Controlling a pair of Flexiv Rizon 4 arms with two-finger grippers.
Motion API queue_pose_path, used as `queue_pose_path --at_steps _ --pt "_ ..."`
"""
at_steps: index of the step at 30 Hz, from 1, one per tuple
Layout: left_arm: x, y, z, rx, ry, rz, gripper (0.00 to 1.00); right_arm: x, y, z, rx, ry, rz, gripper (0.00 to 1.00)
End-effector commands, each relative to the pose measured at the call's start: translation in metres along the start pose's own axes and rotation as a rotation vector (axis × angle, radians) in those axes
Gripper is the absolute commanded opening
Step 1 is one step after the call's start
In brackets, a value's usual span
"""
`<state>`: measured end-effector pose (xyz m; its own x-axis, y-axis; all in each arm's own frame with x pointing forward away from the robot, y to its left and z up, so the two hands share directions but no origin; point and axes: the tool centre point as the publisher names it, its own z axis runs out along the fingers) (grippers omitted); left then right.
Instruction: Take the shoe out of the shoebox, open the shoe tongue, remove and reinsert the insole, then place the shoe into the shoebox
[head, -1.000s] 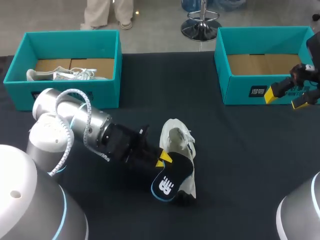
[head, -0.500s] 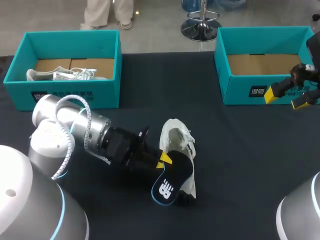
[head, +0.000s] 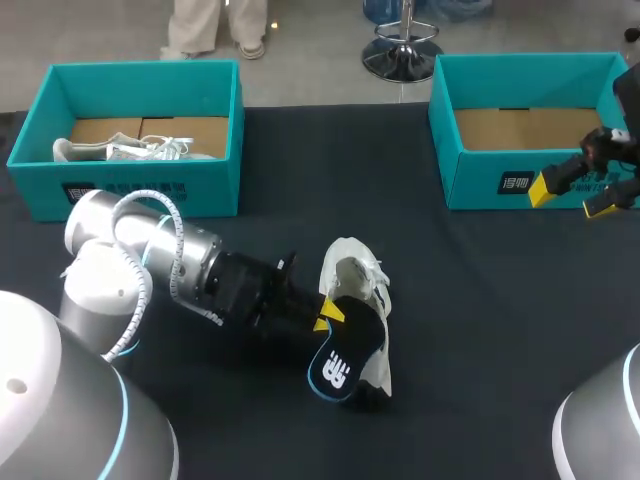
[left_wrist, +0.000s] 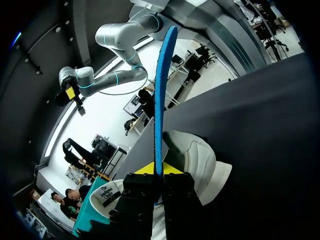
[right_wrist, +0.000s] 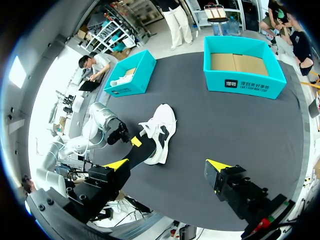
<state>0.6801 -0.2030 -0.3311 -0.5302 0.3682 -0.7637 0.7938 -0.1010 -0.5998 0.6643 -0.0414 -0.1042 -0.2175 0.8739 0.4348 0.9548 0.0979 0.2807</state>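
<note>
Insole (head: 342, 358) (black) in left end effector (head: 323, 318)

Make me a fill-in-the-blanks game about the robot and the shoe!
The left end effector pinches the black, blue-edged ____.
The white shoe lies on top of the black ____.
The right end effector holds nothing; its fingers are ____.
Missing words: insole, table, open.
</note>
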Motion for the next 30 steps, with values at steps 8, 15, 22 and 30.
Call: queue_pose_path --at_steps 8,15,22,30 --pt "-0.001 0.013 0.007 -0.049 0.013 -0.010 0.00 0.000 0.004 0.001 0.007 -0.001 0.002 1.00" --pt "0.000 0.011 0.004 -0.054 0.013 -0.013 0.42 0.000 0.004 0.001 0.007 -0.001 0.002 1.00" --pt "-0.003 0.006 -0.001 -0.046 0.007 -0.008 0.17 0.000 0.004 0.001 0.007 -0.001 0.002 1.00" --pt "-0.002 -0.003 0.002 -0.035 0.020 0.004 0.16 0.000 0.004 0.001 0.007 -0.001 0.002 1.00"
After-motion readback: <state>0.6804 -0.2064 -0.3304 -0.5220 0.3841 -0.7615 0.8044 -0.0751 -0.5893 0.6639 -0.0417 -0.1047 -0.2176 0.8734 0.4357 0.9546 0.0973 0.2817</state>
